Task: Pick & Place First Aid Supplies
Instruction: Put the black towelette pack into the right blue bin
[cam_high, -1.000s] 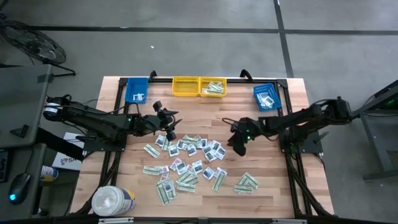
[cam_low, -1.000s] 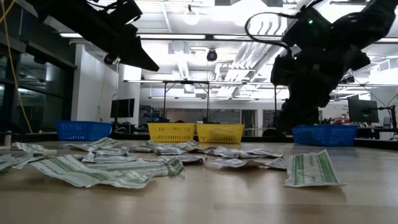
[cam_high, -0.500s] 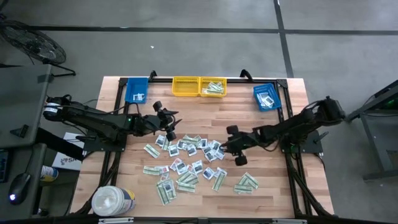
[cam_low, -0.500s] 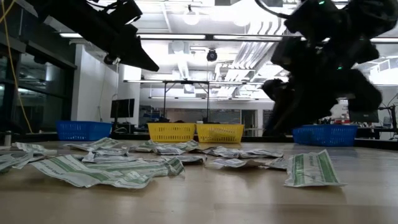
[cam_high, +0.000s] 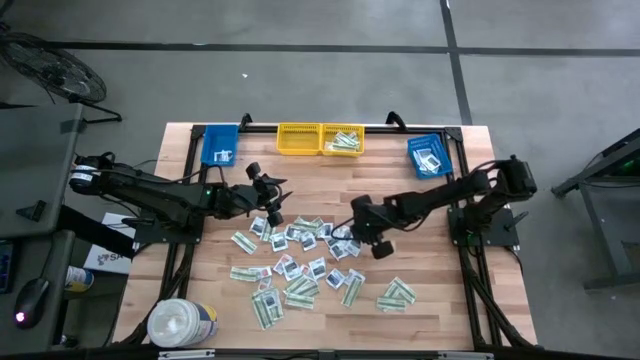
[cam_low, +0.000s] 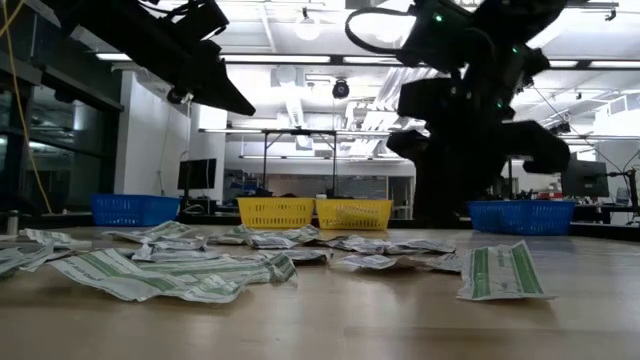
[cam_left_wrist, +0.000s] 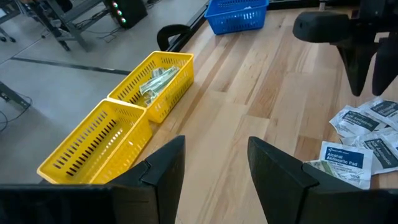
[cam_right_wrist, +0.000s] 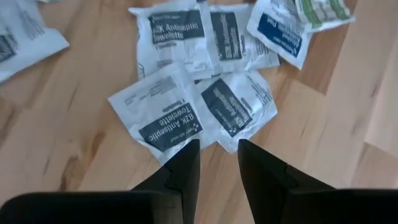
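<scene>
**Hovering over the packet pile**

Hanging right gripper (cam_right_wrist: 217, 163) just above squarish white towelette packets (cam_right_wrist: 193, 112) at the pile's right edge, fingers narrowly parted, gripping nothing. Waiting with left gripper (cam_left_wrist: 214, 165) parted and empty near the yellow bins (cam_left_wrist: 134, 106).

- Even overhead light falls on the tabletop (cam_high: 420, 300), with faint shadows.
- Ceiling lights (cam_low: 306, 28) glare in the low view, leaving the arms silhouetted.
- Nearest packets (cam_low: 180, 275) look soft.

White packets (cam_right_wrist: 171, 118) with dark blue labels, yellow bins (cam_left_wrist: 118, 134), a blue bin (cam_left_wrist: 236, 14), pale wood table (cam_left_wrist: 249, 81).
</scene>
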